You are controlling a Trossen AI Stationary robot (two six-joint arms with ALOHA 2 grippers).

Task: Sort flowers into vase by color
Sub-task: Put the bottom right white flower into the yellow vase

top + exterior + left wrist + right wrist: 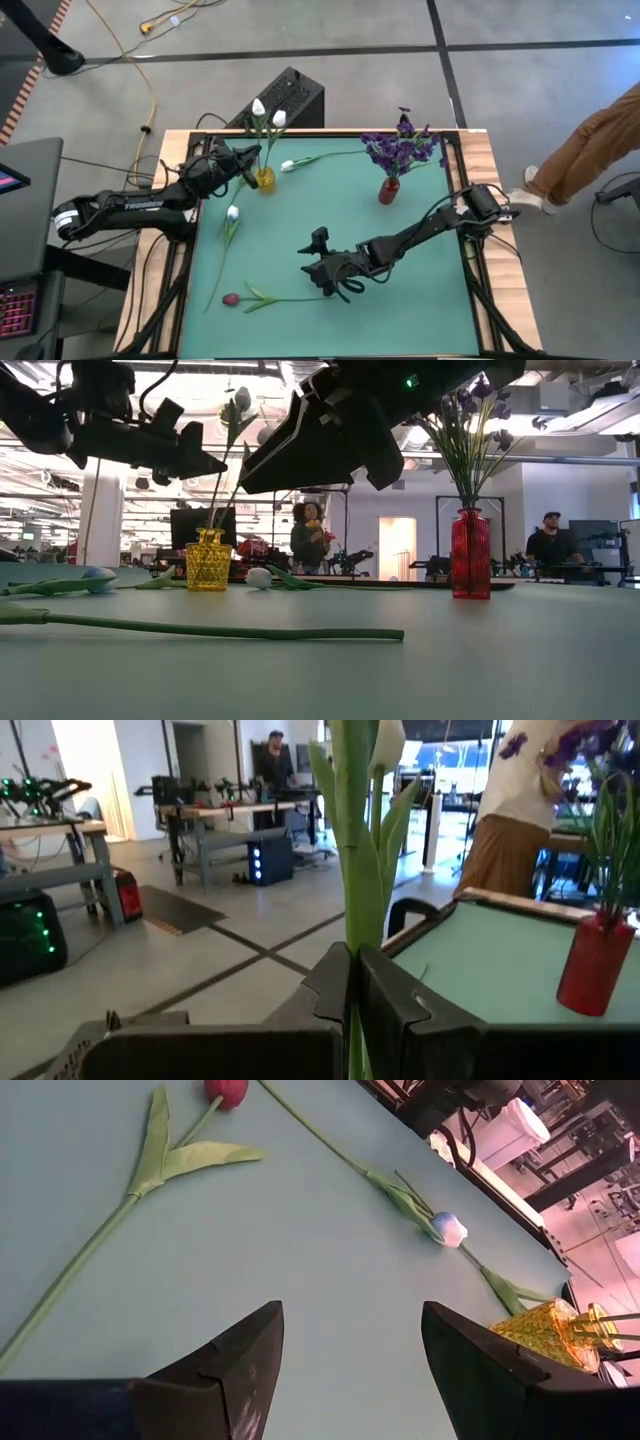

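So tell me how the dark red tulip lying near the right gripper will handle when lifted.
The dark red tulip likely droops when gripped mid-stem: its thin green stem is long, with the head at one end. It probably weighs little. The open right gripper may find the narrow stem slippery.

Left wrist view: frame's upper edge is cropping the white tulip bloom [386, 742]; dark pincer fingers [330, 992] are hiding its green stem's lower end.

Left pincer [252, 160] clamped shut at far left; right pincer [335, 285] spread wide, low mid-table
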